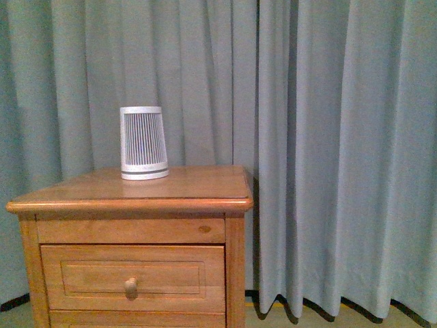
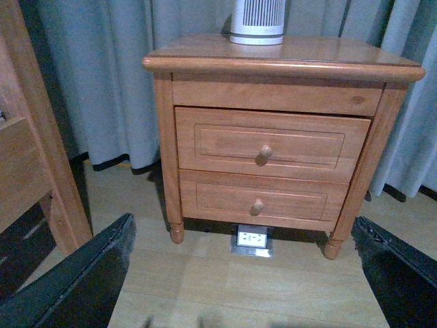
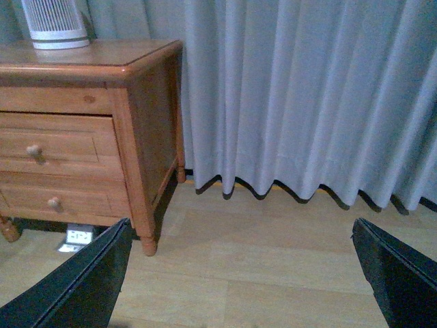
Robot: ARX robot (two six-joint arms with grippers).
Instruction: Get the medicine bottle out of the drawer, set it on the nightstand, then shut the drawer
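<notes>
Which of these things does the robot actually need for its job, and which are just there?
For the job: nightstand, upper drawer. The medicine bottle is not in view.
Just there: striped device, lower drawer, curtain, bed frame post, floor socket.

Grey-blue curtains [image 1: 328, 137] fill the frame down to pale wood floor [image 3: 259, 253] at its lower edge, with a wooden bed frame [image 2: 31, 150] nearby.

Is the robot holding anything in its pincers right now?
No, nothing is held. The left pincer and the right pincer are both wide open and empty.
</notes>
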